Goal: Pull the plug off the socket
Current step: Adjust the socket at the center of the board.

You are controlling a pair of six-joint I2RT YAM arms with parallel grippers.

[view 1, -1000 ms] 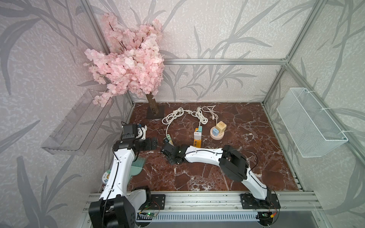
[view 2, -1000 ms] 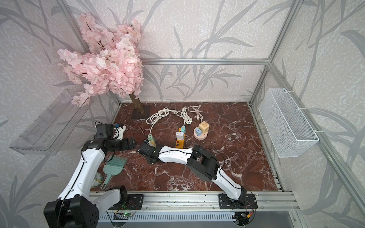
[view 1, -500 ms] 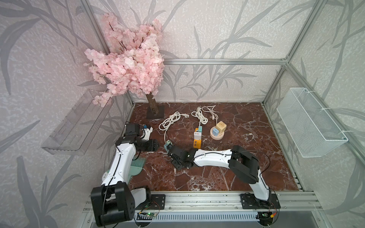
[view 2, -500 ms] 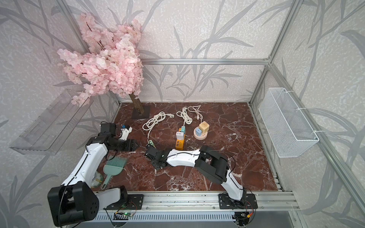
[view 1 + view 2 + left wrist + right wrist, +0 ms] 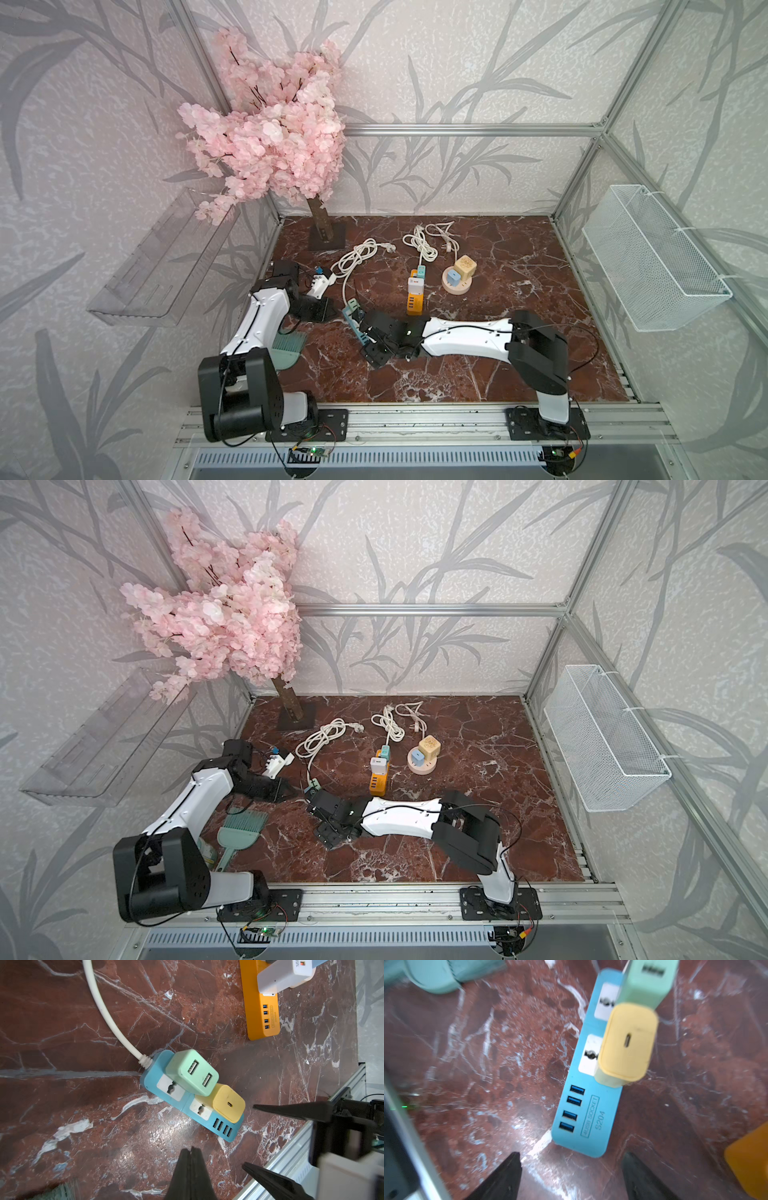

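On a red marble tabletop point(image 5: 519, 257), a blue power strip point(image 5: 191, 1097) lies flat near the front left of the workspace, between two robot arms, with a white cable point(image 5: 108, 1016) curving away from one end. Two plugs stand in its sockets: a green plug point(image 5: 192, 1072) with two USB ports nearest the cable, and a yellow plug point(image 5: 227, 1103) just beside it, nearer the row of four USB ports. Both appear seated in the strip. The left gripper point(image 5: 191, 1150) hovers near the strip's long side but apart from it, its black fingers point(image 5: 187, 1167) pressed together and holding nothing. The right gripper point(image 5: 572, 1157) faces the strip's USB end with its jaws spread wide and empty; its wrist view is blurred, with the yellow plug point(image 5: 627, 1043) ahead of the fingertips and untouched. An orange power strip point(image 5: 414, 301) carrying a white adapter point(image 5: 415, 286) lies well apart, farther back in both top views, and a teal dustpan point(image 5: 241, 829) rests beside the left arm.
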